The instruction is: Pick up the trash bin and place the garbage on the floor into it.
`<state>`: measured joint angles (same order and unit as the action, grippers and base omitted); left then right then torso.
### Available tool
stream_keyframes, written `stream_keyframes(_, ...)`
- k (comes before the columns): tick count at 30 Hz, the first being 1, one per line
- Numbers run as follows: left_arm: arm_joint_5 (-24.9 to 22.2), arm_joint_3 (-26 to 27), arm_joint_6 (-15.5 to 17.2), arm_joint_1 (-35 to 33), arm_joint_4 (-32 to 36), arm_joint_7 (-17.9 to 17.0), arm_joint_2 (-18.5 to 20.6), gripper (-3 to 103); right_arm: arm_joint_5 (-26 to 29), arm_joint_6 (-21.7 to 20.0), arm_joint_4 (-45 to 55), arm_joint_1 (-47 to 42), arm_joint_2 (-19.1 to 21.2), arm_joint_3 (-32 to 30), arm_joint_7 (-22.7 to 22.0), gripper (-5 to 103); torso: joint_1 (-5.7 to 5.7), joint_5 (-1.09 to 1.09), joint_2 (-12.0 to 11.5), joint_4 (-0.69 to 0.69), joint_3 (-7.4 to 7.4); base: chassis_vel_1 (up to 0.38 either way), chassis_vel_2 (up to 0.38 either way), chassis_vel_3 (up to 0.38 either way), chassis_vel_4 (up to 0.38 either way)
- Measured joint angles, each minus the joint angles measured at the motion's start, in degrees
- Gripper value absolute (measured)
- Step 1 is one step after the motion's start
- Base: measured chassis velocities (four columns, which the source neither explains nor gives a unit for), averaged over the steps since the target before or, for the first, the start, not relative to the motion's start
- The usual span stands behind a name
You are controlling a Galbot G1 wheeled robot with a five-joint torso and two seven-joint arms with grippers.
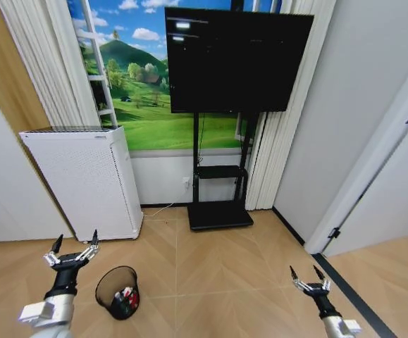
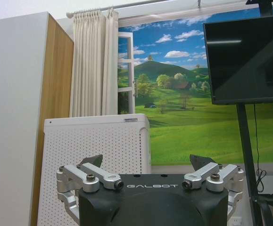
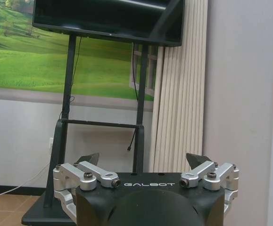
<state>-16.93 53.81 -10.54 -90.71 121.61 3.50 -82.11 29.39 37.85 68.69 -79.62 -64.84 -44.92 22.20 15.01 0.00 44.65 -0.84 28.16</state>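
Two grippers up, both empty. My left gripper [image 1: 75,246] hangs low on my left side, fingers spread wide with nothing between them; from the left wrist camera the same gripper [image 2: 147,165] points at the white perforated appliance [image 2: 98,165], and the dark fingertips [image 2: 93,161] stand well apart. My right gripper [image 1: 308,273] sits low on my right, also spread and holding nothing; its wrist camera shows it [image 3: 144,162] aimed at the TV stand [image 3: 65,117] and the pleated curtain [image 3: 181,84], tips wide apart.

Trash bin [image 1: 118,291]: black wire mesh, standing upright on the wood floor [image 1: 218,267], just beside my left arm and a little toward my centre, in front of the white perforated appliance [image 1: 84,179]. Neither gripper touches it.

Garbage [image 1: 127,298]: visible through the mesh inside the bin, red-and-white pieces with something darker among them. Individual items cannot be told apart at this angle.

Surroundings: television [image 1: 235,60] on its black stand against the far wall, landscape mural [image 1: 140,91] behind it, a cable [image 1: 160,207] running along the skirting. Floor around the bin shows bare herringbone boards. A grey door [image 1: 394,190] stands on my right.
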Motion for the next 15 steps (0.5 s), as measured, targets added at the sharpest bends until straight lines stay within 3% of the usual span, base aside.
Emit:
stream_keyframes(10,0.1,0.0,-0.1,0.0,-0.2,0.2,-0.1,100,0.8,0.3,0.0,-0.1,-0.2,0.1,0.3,100,0.10,0.00,0.0,0.01,0.04,0.048,-0.032,-0.049,0.032)
stream_keyframes(15,0.1,0.0,-0.1,-0.1,-0.1,0.2,0.0,100,0.5,0.3,0.0,-0.2,-0.2,0.1,0.1,100,0.09,-0.01,0.0,0.00,0.03,0.086,-0.141,-0.089,0.162)
